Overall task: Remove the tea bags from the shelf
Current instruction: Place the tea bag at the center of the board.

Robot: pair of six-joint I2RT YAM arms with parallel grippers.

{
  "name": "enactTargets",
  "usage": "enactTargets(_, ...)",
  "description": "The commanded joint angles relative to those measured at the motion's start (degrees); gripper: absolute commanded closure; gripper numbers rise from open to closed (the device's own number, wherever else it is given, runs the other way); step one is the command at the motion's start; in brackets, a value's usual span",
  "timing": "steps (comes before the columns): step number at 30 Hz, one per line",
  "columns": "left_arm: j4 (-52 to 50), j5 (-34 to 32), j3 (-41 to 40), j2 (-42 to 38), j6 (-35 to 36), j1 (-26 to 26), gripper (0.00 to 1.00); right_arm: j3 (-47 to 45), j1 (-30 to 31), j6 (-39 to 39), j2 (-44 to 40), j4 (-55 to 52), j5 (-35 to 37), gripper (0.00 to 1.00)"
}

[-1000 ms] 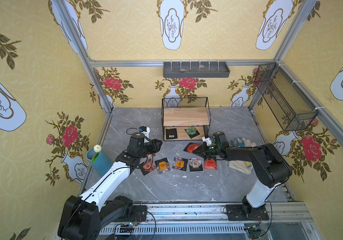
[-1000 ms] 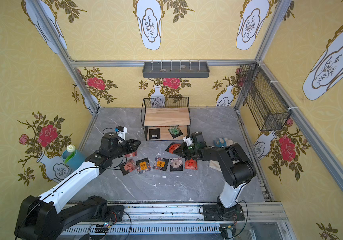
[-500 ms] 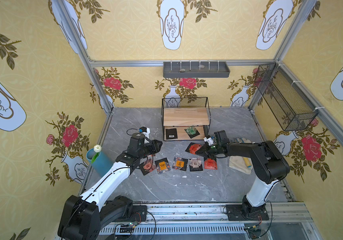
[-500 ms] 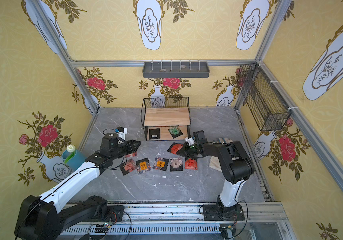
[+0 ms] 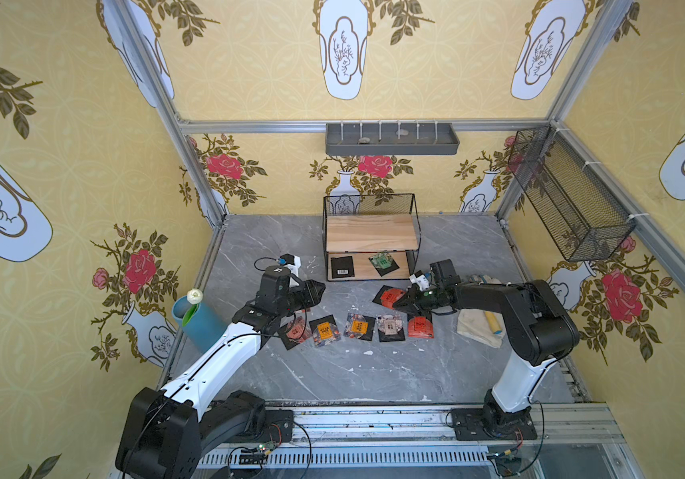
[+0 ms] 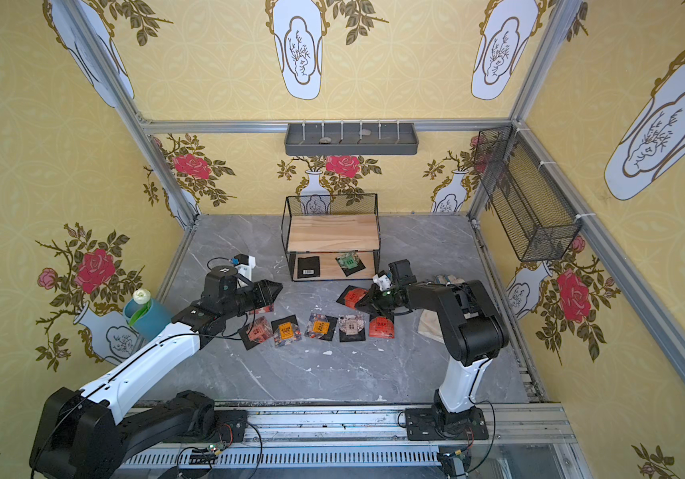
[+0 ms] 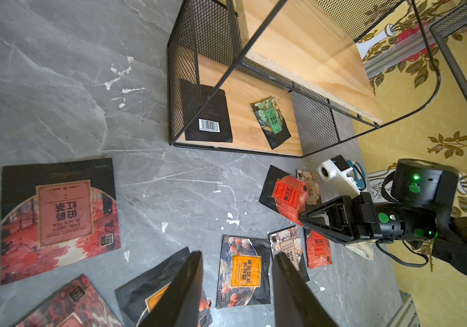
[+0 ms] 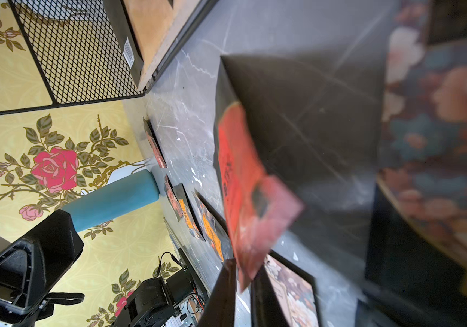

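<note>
Nearly done, I'd say — at least 7 tea bags [image 5: 359,325] lie on the floor [image 5: 332,373], and 2 are left flat on the lower board of the shelf [image 5: 371,232]. The black one [image 5: 342,266] sits square to the edge with its barcode frontward, the green one [image 5: 381,261] is turned cornerwise, and both are near-square. The left gripper [image 5: 322,288] is half-open and empty; the right gripper [image 5: 394,304] has narrow jaws about a corner of a red sachet [image 5: 388,295] — gripping or not, I cannot tell

A mock-up room built for me, not a real home.
Bare aluminium rails [image 5: 249,125] hold up the yellow vase-and-rose wallpaper [image 5: 249,62]; I am bolted to a metal track [image 5: 374,421] along the front of a grey marble-look tabletop [image 5: 353,373], with a bare circuit board [image 5: 259,448] wired in just below.
</note>
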Motion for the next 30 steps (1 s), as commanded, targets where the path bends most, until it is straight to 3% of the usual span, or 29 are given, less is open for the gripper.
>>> enactTargets(1, 0.2, 0.3, -0.6, 0.0, 0.2, 0.0, 0.53, 0.5, -0.2, -1.2, -1.0, -1.5, 1.9, 0.75)
enactTargets(17, 0.2, 0.1, -1.1, -0.6, 0.0, -0.4, 0.53, 0.8, -1.1, -3.9, -6.4, -6.9, 5.0, 0.59)
enactTargets(24, 0.2, -0.3, -1.5, -1.1, -0.1, -0.7, 0.53, 3.4, 5.6, -11.9, -11.9, -9.5, 18.3, 0.53)
enactTargets(30, -0.1, -0.8, -2.5, -2.1, -0.1, -0.8, 0.53, 2.9, 16.6, -21.9, -15.5, -2.7, 33.5, 0.77)
